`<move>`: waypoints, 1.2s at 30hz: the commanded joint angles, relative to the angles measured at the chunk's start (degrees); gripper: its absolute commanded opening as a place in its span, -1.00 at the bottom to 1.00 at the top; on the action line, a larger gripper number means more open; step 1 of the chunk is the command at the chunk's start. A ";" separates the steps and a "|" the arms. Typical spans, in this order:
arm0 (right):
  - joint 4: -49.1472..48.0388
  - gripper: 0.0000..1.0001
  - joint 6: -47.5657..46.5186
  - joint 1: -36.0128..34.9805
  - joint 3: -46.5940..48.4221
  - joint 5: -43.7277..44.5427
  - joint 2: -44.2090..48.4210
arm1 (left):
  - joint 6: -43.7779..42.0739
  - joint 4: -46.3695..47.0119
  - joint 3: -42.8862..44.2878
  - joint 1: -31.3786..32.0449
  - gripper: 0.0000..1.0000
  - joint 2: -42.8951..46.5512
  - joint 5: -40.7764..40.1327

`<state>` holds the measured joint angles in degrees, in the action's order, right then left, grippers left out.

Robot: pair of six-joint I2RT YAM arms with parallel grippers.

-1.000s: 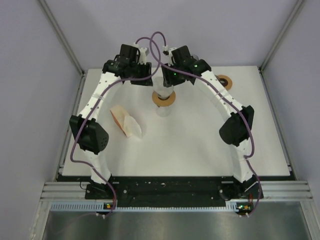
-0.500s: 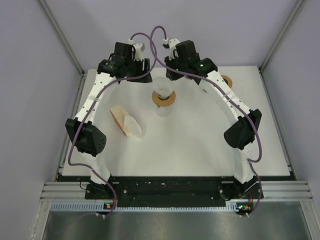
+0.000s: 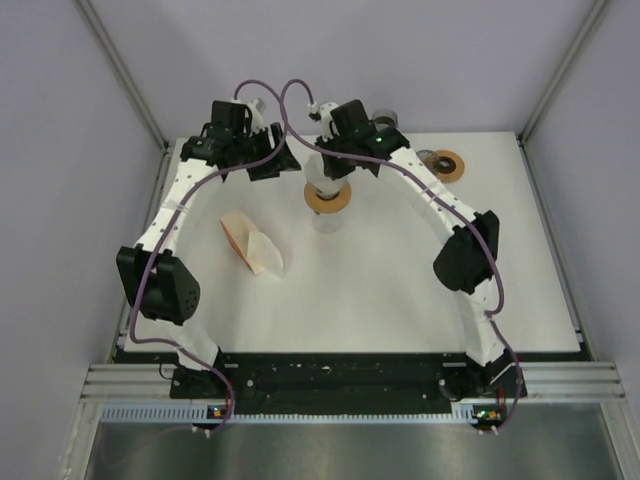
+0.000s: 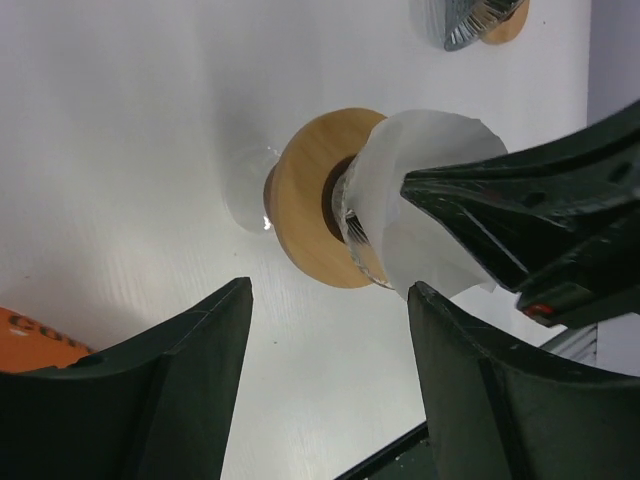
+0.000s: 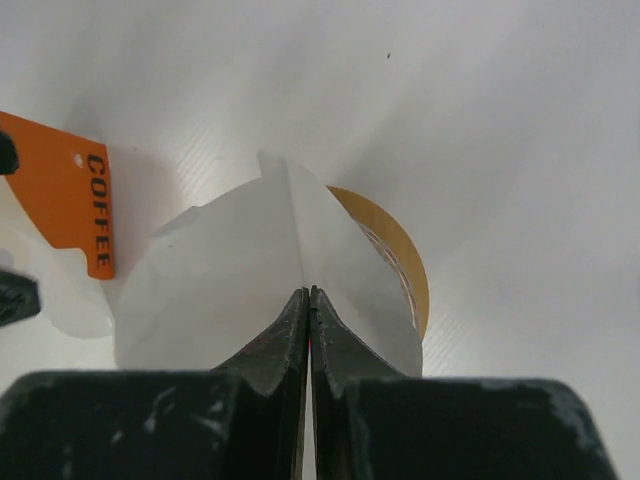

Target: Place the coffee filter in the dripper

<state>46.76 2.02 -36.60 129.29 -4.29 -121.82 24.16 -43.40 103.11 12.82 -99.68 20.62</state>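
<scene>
- Right gripper (image 5: 308, 292) was on it: jaws pressed together, tips right at the crease of the filter (image 5: 220, 270). Whether a sliver of paper was caught between them, the views didn't settle.
- The filter sat point-down in the mouth of the dripper (image 3: 327, 197), and its white cone stood proud above the wooden collar. In the left wrist view it leaned a little to one side.
- Key relation: the filter lay straight ahead of the right jaws and touching them. Its long axis ran down through the collar, roughly in line with the fingers.
- Left gripper (image 4: 330, 288) hung just beside the dripper on its left. Its jaws were spread wide with nothing between them, and it touched neither paper nor collar.
- The right arm was clearly the nearer one, so any seating push looked like its job, straight down along that axis.
- Judgement: the paper was in the dripper but probably not fully bedded. A sideways nudge could have crumpled the rim or tipped the dripper.
- Containers: the dripper held only the filter. The filter pack (image 3: 250, 243) lay well apart to the left, paper showing at its open end.
- A second cone (image 3: 443, 163) sat far right, and its contents couldn't be made out.
</scene>
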 commanded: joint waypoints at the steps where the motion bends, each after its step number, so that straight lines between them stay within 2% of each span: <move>1: 3.60 -1.00 0.62 -0.40 3.51 -0.63 -4.39 | 6.86 5.08 -2.03 -0.07 0.39 -0.34 6.18; 12: 5.80 -1.00 -0.18 -1.37 6.76 1.48 -10.01 | 8.97 5.87 -2.91 0.01 0.28 -4.38 8.91; 24: 7.73 -1.00 -0.44 -1.90 7.38 0.52 -13.97 | 8.88 6.04 -2.83 0.45 0.01 -8.16 9.53; 30: 8.52 -1.00 -1.05 -1.81 7.46 -0.36 -15.73 | 8.45 5.78 -2.91 0.63 -0.19 -8.95 9.53; 36: 8.70 -1.00 -1.67 -1.81 9.74 -0.80 -13.45 | 7.56 4.64 -3.09 0.63 -0.50 -8.17 8.29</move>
<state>53.17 0.60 -37.87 137.16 -3.95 -133.58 33.06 -38.89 100.16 13.52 -108.03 30.41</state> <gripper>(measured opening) 0.003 0.284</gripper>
